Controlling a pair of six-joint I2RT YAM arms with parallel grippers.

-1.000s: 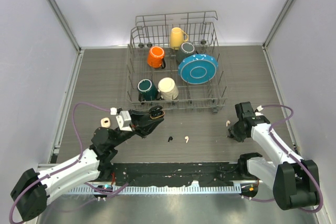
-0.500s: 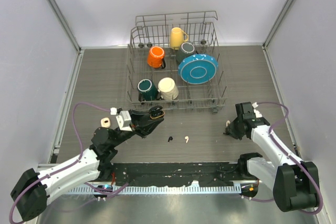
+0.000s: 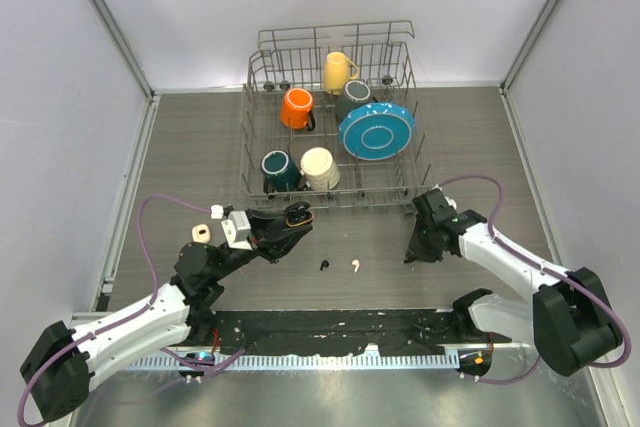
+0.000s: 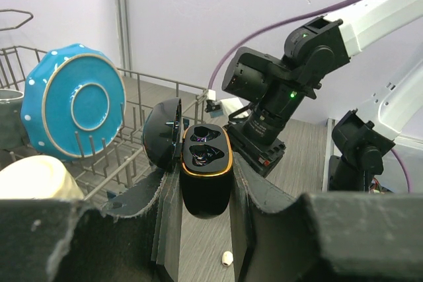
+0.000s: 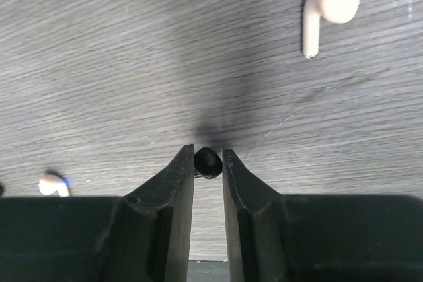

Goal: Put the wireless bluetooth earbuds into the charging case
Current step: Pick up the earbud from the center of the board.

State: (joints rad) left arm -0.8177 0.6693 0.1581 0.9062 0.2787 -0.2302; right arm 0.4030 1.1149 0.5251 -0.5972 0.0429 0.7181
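The left claw point(image 4: 206, 193) is closed snugly on the case point(image 4: 206, 166), gripping its lower body so the lid hangs open and the wells face up, just in front of the rack point(image 3: 318, 137) near its left corner. This looks like a presenting hold, meant to give the other arm a clear target. The right claw point(image 5: 207, 156) is pinched shut on a black bud point(image 5: 207, 162) by its rounded head, low over the desk point(image 3: 200, 147) in front of the rack's right corner. A white bud point(image 5: 328, 4) lies loose beneath it. A second black bud point(image 3: 322, 265) and a second white bud point(image 3: 355, 267) wait on the desk before the rack's middle.
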